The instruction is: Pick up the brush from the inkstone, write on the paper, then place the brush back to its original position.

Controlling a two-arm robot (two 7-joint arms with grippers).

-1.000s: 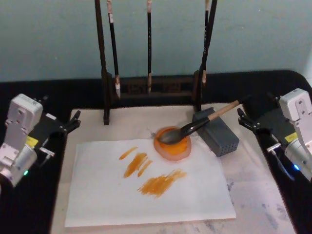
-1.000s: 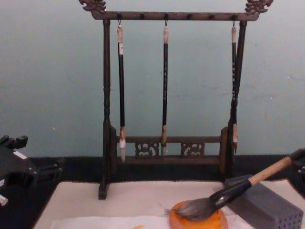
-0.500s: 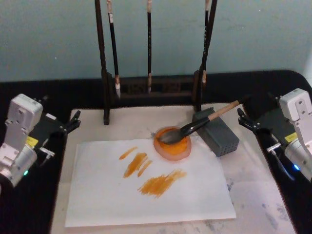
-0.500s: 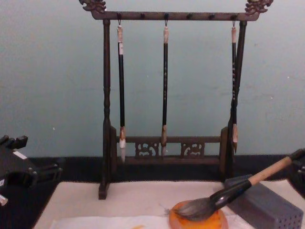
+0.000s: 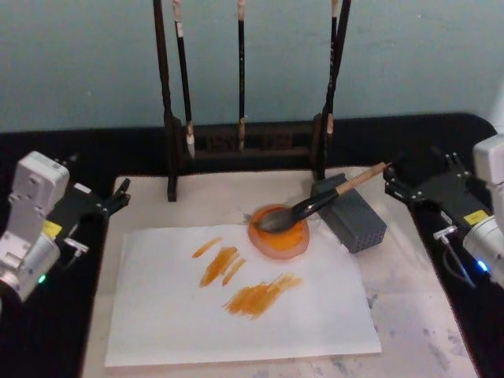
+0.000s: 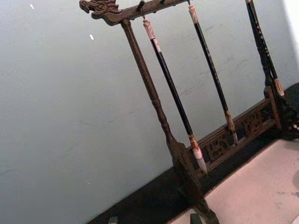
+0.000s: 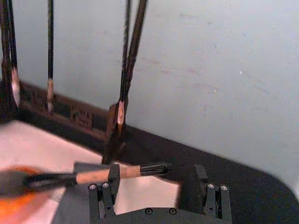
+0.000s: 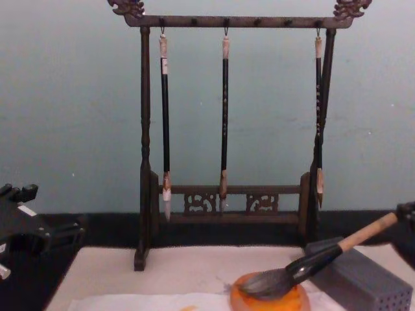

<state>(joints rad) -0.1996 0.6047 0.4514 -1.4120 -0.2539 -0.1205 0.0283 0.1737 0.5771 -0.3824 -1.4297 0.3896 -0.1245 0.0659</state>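
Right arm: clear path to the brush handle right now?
Probably yes. The right gripper sits just beyond the brush handle's end, jaws open, nothing between them; the grey block props the handle up.

A dark carved wooden rack (image 8: 224,21) with dragon-head ends on its top bar stands upright at the back of a cream-beige mat (image 5: 213,195), its front feet on the mat. Three slim brushes (image 8: 225,116) with black shafts hang from the bar, pale tips down; the rightmost hangs close beside the right post. A grey block (image 5: 356,222) with tiny holes in its end face lies on the mat near the rack's right foot. The mat covers a black worktop (image 5: 87,150). A pale blue-green wall (image 5: 79,63) rises behind.
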